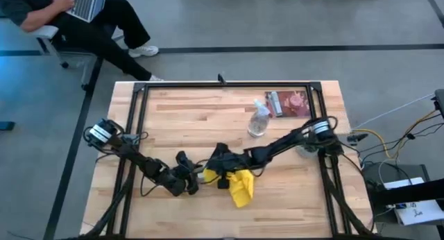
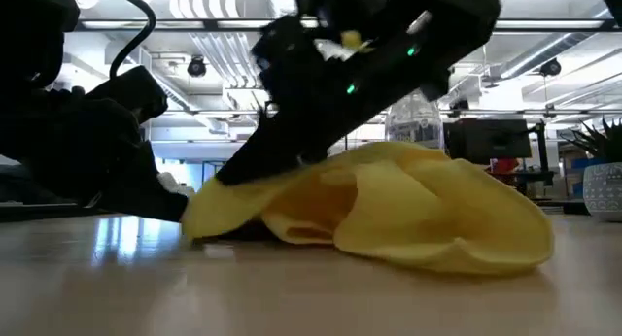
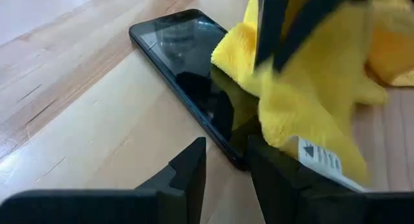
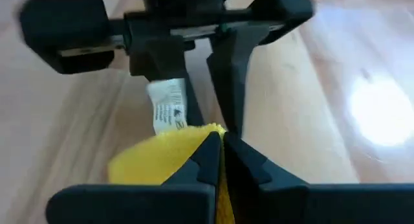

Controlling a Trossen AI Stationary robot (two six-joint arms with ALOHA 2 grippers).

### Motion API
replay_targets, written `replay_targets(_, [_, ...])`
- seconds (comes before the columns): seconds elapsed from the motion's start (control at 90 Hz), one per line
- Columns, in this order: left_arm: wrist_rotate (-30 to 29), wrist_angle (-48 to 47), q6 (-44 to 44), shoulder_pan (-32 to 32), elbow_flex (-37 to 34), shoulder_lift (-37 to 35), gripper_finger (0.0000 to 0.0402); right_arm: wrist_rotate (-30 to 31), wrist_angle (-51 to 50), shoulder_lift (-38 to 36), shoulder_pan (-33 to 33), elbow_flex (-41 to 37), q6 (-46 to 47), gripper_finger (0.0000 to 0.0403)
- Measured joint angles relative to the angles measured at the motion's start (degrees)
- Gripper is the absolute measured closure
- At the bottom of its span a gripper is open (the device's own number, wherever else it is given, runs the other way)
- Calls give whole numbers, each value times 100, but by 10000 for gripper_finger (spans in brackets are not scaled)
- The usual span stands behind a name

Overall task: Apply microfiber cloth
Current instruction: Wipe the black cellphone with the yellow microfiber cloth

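The bright yellow microfiber cloth (image 1: 241,186) lies bunched near the table's middle front. Its left part is draped over one end of a black phone (image 3: 181,62), which lies flat on the wood. My right gripper (image 4: 221,146) reaches in from the right and is shut on the cloth at its left side (image 1: 220,172). My left gripper (image 3: 226,172) lies low on the table just left of the cloth. Its fingers are a little apart, and the phone's near corner (image 3: 238,160) sits at the gap. I cannot tell whether they touch it. My right gripper pinches a raised fold of the cloth (image 4: 206,134) between its two fingers. The fingers (image 3: 275,36) come slanting down from above and the right. The held part is drawn up over the phone, while the rest of the cloth (image 2: 457,229) lies slack on the table.
A clear spray bottle (image 1: 259,120) stands behind the cloth, toward the far right. A reddish flat packet (image 1: 288,103) lies beyond it. A black frame (image 1: 222,85) runs along the table's edges. A person (image 1: 83,18) sits off the far left corner.
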Motion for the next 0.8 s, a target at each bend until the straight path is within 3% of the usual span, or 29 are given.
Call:
replay_targets(0.311, [0, 9, -3, 0, 0, 1, 303, 286, 104, 342, 150, 12, 379, 403])
replay_targets(0.611, [60, 6, -5, -9, -4, 0, 303, 689, -249, -100, 400, -315, 496, 403])
replay_targets(0.8, [81, 2, -7, -21, -4, 1, 303, 1301, -768, -488, 532, -730, 746, 403])
